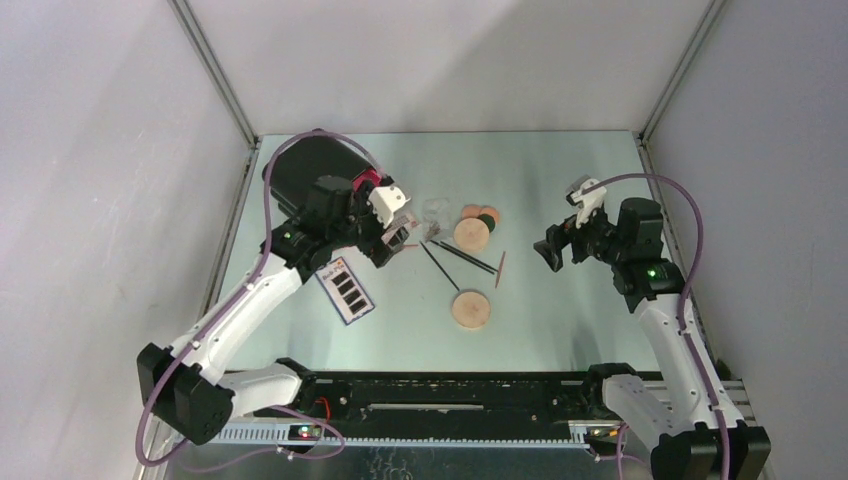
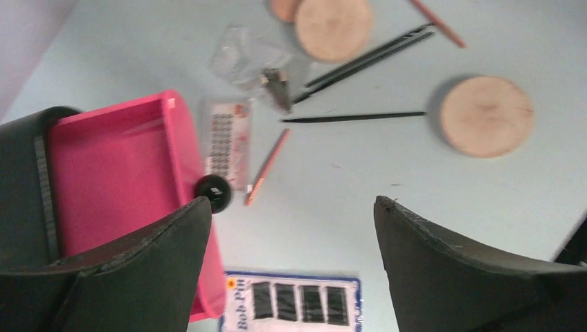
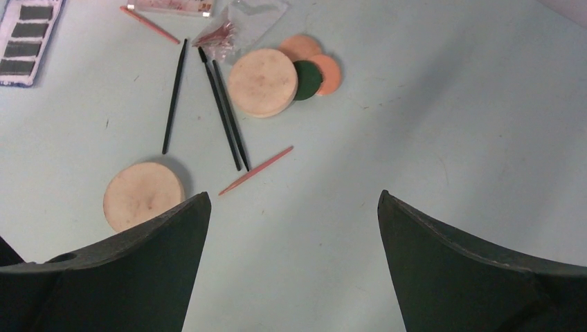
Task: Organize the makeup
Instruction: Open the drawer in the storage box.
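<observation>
A: Where is the makeup (image 1: 460, 255)?
B: It lies in the middle of the table (image 1: 560, 180), nearer the back edge. One tan disc (image 1: 471, 234) touches the peach rounds (image 3: 325, 72) and the dark green round (image 3: 306, 79). The other tan disc (image 1: 470, 309) sits alone, closer to the front edge.
A: And the sticks?
B: Three black sticks (image 3: 221, 111) lie between the two discs. A pink stick (image 3: 256, 169) lies just to their right. A second pink stick (image 2: 266, 166) lies beside the pulled-out pink drawer (image 2: 118, 166). The clear packet (image 2: 242, 55) is by the tips of the black sticks.
A: What about the card with black bars (image 1: 346, 290)?
B: It lies toward the left edge, in front of the black box (image 1: 310, 165) in the back left corner.
A: Are the grippers holding anything?
B: No. The left gripper (image 2: 291, 207) hangs wide open right beside the drawer. The right gripper (image 3: 291, 200) is wide open too, near the right edge.
</observation>
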Motion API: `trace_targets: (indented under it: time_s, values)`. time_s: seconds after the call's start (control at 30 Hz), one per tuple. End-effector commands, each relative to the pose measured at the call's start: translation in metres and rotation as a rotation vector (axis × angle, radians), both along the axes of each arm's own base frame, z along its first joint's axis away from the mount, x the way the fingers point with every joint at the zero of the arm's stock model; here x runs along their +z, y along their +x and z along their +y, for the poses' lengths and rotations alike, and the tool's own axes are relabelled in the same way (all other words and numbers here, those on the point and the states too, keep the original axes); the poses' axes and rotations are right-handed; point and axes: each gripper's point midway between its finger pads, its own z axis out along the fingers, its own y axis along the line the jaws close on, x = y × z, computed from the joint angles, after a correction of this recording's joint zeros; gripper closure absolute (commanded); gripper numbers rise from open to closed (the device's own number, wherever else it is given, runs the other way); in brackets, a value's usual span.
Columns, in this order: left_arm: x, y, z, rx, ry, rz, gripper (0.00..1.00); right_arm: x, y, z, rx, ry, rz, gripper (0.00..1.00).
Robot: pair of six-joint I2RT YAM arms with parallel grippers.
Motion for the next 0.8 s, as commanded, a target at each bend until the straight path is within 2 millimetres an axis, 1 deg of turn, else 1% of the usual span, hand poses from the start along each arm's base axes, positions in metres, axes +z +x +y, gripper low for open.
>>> trace_targets:
  time_s: [0.0,0.1,0.23,0.4,0.57,0.77]
  values:
    - [0.006,-0.040,-0.030,-0.236,-0.162,0.023,0.08,-0.007,-0.004,0.008,0.066,-0.044,-0.001,0.00]
    - [0.005,-0.056,-0.035,-0.328,-0.179,0.009,0.07,-0.014,-0.010,0.020,0.125,-0.069,0.010,0.00]
    - [0.009,-0.060,-0.034,-0.354,-0.179,-0.018,0.06,-0.027,-0.011,0.036,0.179,-0.113,0.034,0.00]
    - [0.017,-0.056,-0.032,-0.366,-0.148,-0.052,0.05,-0.037,-0.015,0.055,0.238,-0.150,0.046,0.00]
    - [0.010,-0.048,-0.026,-0.355,-0.076,-0.046,0.05,-0.044,-0.022,0.079,0.316,-0.174,0.067,0.00]
    - [0.003,-0.048,-0.025,-0.317,-0.099,-0.042,0.05,-0.059,-0.034,0.103,0.407,-0.200,0.132,0.01]
